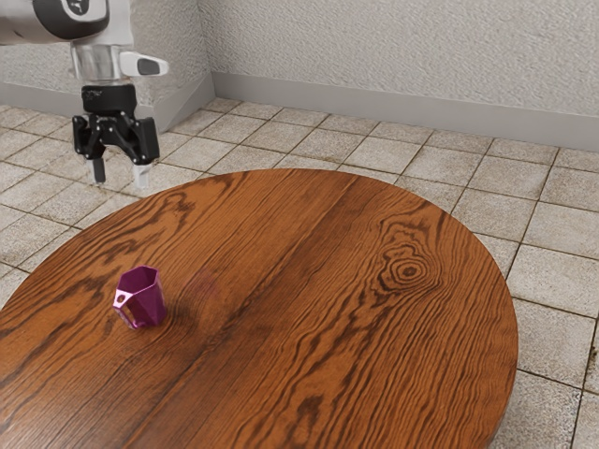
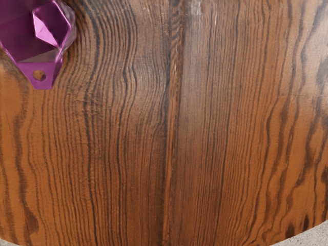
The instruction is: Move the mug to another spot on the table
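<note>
Presently: purple mug (image 1: 140,297), resting on table (image 1: 328,299), not yet grasped. Gripper (image 1: 120,176), fingers spread wide, empty, hovers well apart. Grasp, lift, relocation all outstanding.

Beige stone floor tiles (image 1: 374,150) with dark grout run back to a grey baseboard (image 1: 393,101) beneath a rough grey wall (image 1: 421,37)

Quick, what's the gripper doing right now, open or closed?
Gripper: open, holding nothing; the mug stands apart from it.
</note>
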